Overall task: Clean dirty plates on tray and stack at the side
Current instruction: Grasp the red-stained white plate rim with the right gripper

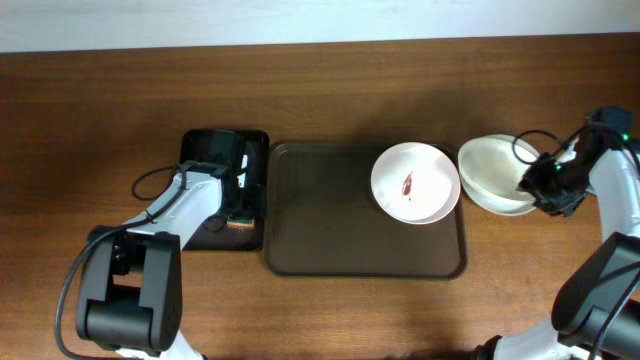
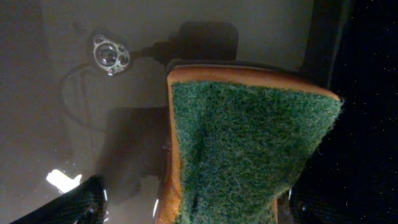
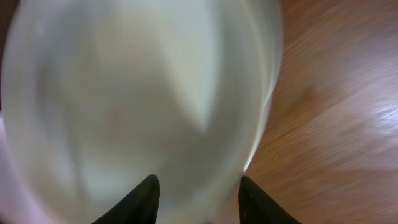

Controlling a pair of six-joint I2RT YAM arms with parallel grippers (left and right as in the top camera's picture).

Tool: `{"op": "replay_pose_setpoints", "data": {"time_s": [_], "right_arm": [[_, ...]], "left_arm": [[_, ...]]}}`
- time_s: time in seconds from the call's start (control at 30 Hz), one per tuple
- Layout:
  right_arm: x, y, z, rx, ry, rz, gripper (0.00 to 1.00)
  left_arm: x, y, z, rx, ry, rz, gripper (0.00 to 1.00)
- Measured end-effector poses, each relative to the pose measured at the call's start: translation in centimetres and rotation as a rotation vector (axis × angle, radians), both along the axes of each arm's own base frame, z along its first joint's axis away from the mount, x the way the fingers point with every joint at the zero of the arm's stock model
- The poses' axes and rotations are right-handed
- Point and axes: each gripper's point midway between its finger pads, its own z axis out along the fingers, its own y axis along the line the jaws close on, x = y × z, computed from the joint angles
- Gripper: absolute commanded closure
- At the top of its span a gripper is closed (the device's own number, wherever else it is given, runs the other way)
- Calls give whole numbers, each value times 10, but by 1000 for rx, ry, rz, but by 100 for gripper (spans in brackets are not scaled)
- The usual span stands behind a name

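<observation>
Over the black tray [image 1: 196, 141], left tool [image 1: 238, 205] clamps a scratchy green sponge [image 2: 249, 149]; right tool [image 3: 199, 196] gapes above round plates [image 1: 490, 168].

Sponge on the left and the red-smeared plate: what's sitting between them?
In the overhead view, just the black tray's rim and the bare floor of the brown tray lie between the sponge and the white plate.

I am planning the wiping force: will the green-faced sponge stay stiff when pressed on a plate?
Probably not: the sponge shows a crease down its green face, so it likely bends easily. Its rough fibres should drag rather than slip. Being a flat slab, it seems unlikely to roll.
</observation>
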Motion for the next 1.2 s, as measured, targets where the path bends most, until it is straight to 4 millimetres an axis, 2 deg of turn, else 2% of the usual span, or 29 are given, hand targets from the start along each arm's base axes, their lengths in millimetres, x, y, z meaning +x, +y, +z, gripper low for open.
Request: {"op": "replay_pose_setpoints", "data": {"time_s": [0.03,0.17,0.3,0.53,0.7,0.77,0.93,1.07,1.2], "right_arm": [[0,13,1,35,2,31,45],[-4,53,1,97,41,138,44],[-2,81,1,100,52,229,43],[1,103,-2,73,57,307,43],[-13,118,-30,77,93,332,44],[-13,122,-41,70,78,334,45],[-4,134,-64,48,0,361,69],[-7,146,-74,41,-13,401,87],[-5,160,-75,37,-26,427,92]], "left_arm": [[0,0,0,0,0,0,10],[0,0,0,0,0,0,10],[0,0,0,0,0,0,10],[0,0,0,0,0,0,10],[0,0,0,0,0,0,10],[0,0,0,0,0,0,10],[0,0,0,0,0,0,10],[0,0,0,0,0,0,10],[0,0,0,0,0,0,10]]}}
